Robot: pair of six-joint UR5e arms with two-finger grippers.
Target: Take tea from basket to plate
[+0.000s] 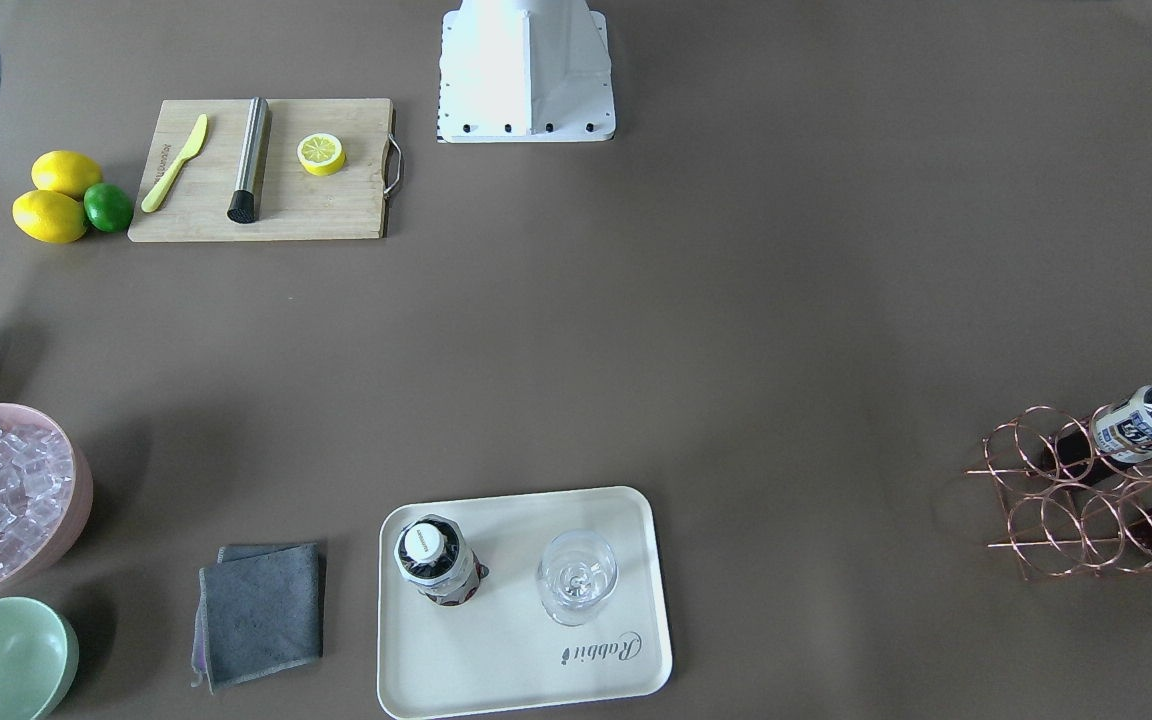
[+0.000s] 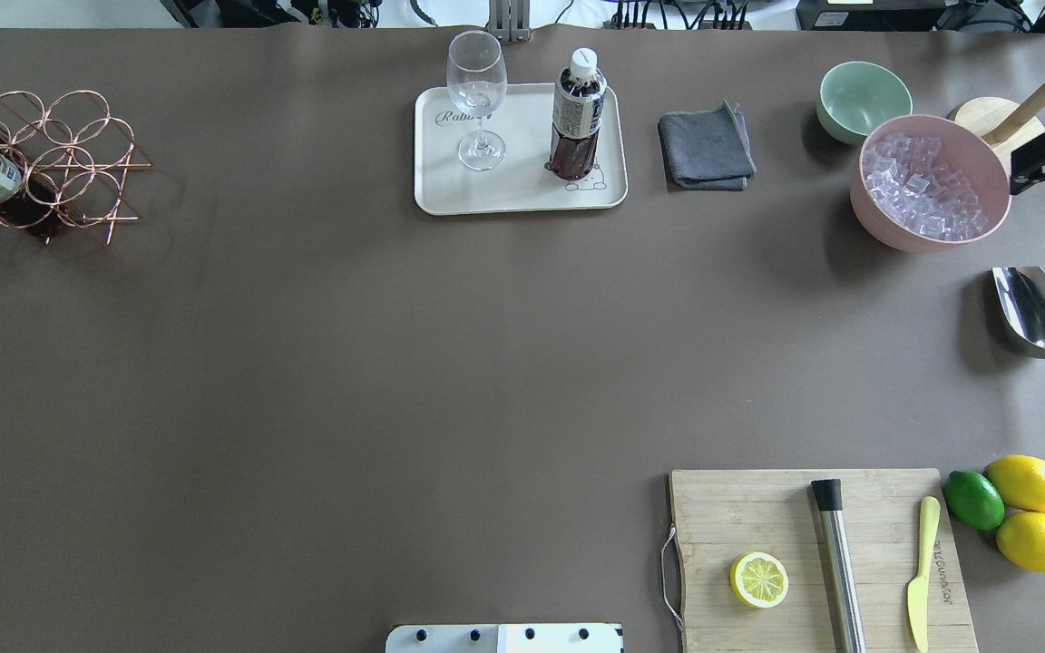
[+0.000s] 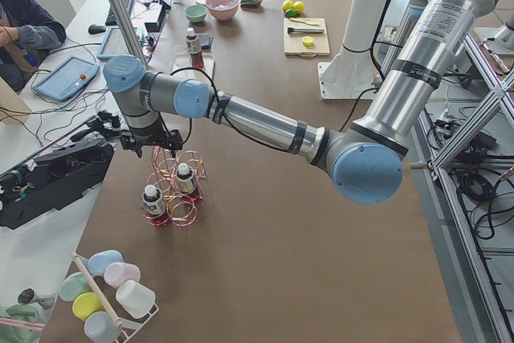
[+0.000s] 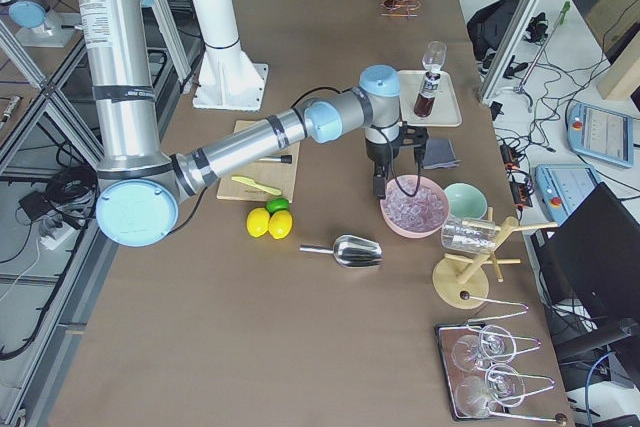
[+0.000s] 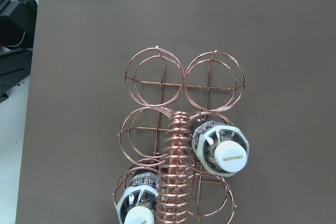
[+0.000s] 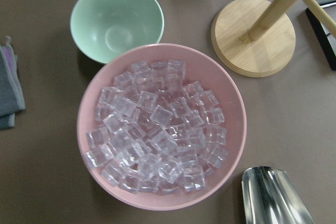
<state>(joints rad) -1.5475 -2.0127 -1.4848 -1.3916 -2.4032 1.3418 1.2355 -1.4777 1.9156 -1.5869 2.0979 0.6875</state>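
Note:
One tea bottle (image 2: 577, 113) stands upright on the cream plate (image 2: 522, 195), beside a stemmed glass (image 2: 477, 100). Two more tea bottles (image 5: 220, 148) (image 5: 137, 208) sit in ring cells of the copper wire basket (image 2: 78, 154) at the table's left end, on either side of its coiled handle (image 5: 176, 171). My left gripper (image 3: 165, 149) hangs just above the basket's handle, open. My right gripper (image 4: 382, 182) hovers over the pink ice bowl (image 2: 931, 181). Its jaws are open.
A grey cloth (image 2: 706, 150) and a green bowl (image 2: 863, 98) lie right of the plate. A metal scoop (image 2: 1035, 317), a cutting board (image 2: 758, 508) with a lemon half, and lemons and a lime (image 2: 974, 499) fill the right side. A person (image 3: 24, 26) sits beyond the table.

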